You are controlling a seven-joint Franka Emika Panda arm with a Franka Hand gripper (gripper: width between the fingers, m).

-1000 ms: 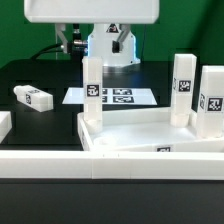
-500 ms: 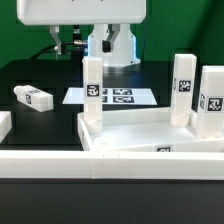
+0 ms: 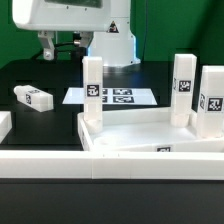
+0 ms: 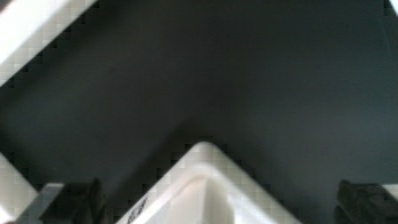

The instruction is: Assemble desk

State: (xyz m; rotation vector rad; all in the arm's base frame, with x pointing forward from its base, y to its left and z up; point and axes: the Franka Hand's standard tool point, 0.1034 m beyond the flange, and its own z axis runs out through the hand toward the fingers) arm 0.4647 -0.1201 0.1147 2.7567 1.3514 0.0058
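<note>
The white desk tabletop [image 3: 150, 133] lies rim up at the front of the exterior view. Three legs stand upright in its corner sockets: one on the exterior view's left [image 3: 92, 88] and two on the right [image 3: 182, 88] [image 3: 211, 100]. A fourth leg [image 3: 33, 97] lies loose on the black table at the left. The arm's white hand [image 3: 60, 20] hangs high at the top, and its fingers show below it. In the wrist view my gripper [image 4: 210, 203] is open and empty, with its dark fingertips [image 4: 54, 200] wide apart. A blurred white pointed part [image 4: 210, 185] lies below, between them.
The marker board [image 3: 110, 97] lies flat behind the tabletop. A long white rail [image 3: 110, 163] runs along the front edge. A small white piece [image 3: 4, 125] sits at the far left. The robot base [image 3: 110, 45] stands at the back.
The arm's hand has moved steadily toward the exterior view's left at the top. The desk parts have not moved.
</note>
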